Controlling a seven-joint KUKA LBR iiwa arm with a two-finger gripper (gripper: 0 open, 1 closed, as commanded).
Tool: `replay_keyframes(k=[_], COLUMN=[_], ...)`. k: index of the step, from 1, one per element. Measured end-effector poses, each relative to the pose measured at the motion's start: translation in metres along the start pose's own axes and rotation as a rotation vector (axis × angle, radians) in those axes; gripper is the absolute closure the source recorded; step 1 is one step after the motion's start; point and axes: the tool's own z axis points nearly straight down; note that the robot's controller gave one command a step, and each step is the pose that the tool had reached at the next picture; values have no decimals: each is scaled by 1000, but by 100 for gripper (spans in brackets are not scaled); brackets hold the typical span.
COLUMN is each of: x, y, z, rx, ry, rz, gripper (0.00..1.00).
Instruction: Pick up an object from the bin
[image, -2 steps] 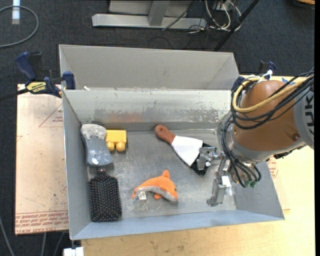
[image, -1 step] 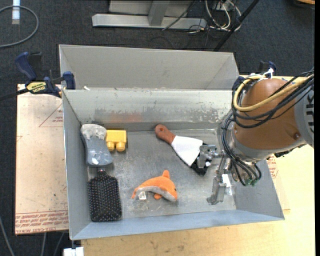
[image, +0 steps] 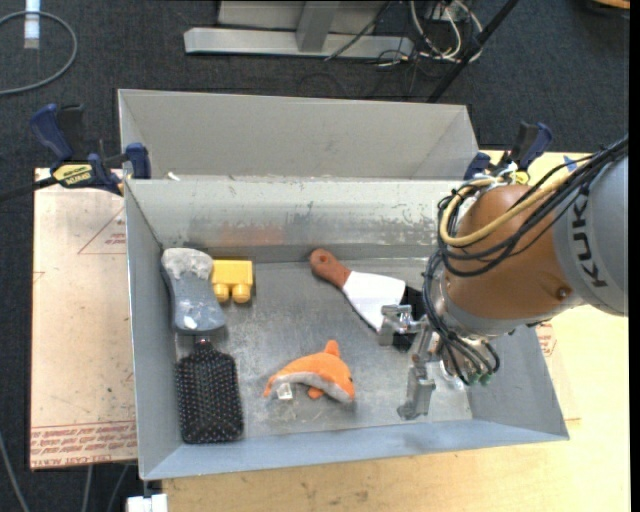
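- A grey metal bin (image: 300, 215) is seen from above, with a few loose things spread across its floor.
- An orange soft toy (image: 318, 376), shaped like a fish with a raised fin, lies near the front wall of the bin, about midway across. Every place below is given from this toy.
- The gripper (image: 414, 392) is low in the bin, to the right of the orange soft toy and apart from it. It sits over bare floor between the toy and the right wall of the bin. I cannot tell whether it is released or clenched.
- The robot arm (image: 500, 265), with an orange-brown cover and looped cables, rises above and to the right of the toy.
- A spatula (image: 362, 290) with a brown handle and a white blade lies behind the toy and slightly to its right. The blade end points towards the gripper and lies near it. The spatula and the toy are the two things closest to the gripper.
- A yellow block (image: 232, 280) lies behind the toy and to its left.
- A grey lumpy object (image: 192, 295) lies further left, just beside the yellow block.
- A black hairbrush (image: 209, 397) lies to the left of the toy, near the front left corner of the bin.
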Motion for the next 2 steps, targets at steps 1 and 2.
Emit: replay_keyframes(k=[1,2], x=[-3,-8], y=[6,17], z=[28,21], rx=[-2,0], ry=[20,-13], rz=[-1,-9], gripper=[0,0])
